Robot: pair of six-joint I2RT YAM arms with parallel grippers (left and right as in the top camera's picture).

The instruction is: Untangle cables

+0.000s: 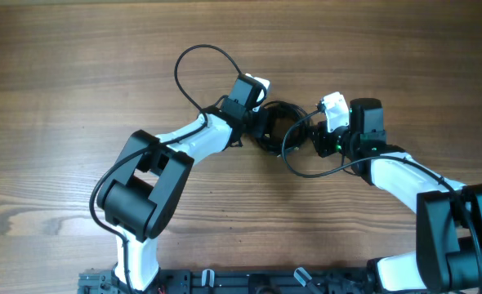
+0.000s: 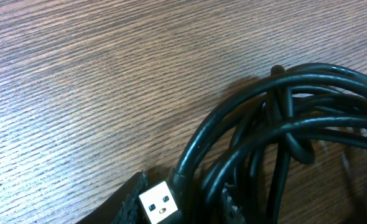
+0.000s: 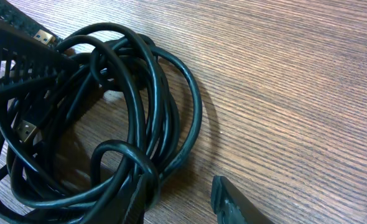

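We judge the untangling barely begun: the cables (image 1: 275,124) lie bunched on the table (image 1: 78,65) between the left gripper (image 2: 177,208), half-spread about some strands though we cannot tell whether it pinches them, and the right gripper (image 3: 180,202), part open and empty, so next each needs a firm hold.

The left arm (image 1: 188,139) and right arm (image 1: 396,175), 2 in all, have white link shells between bulky black joint housings. Each wrist carries a white block (image 1: 260,84). The fingers (image 3: 233,208) are black with ribbed faces. A green light (image 1: 340,148) glows on the right wrist.
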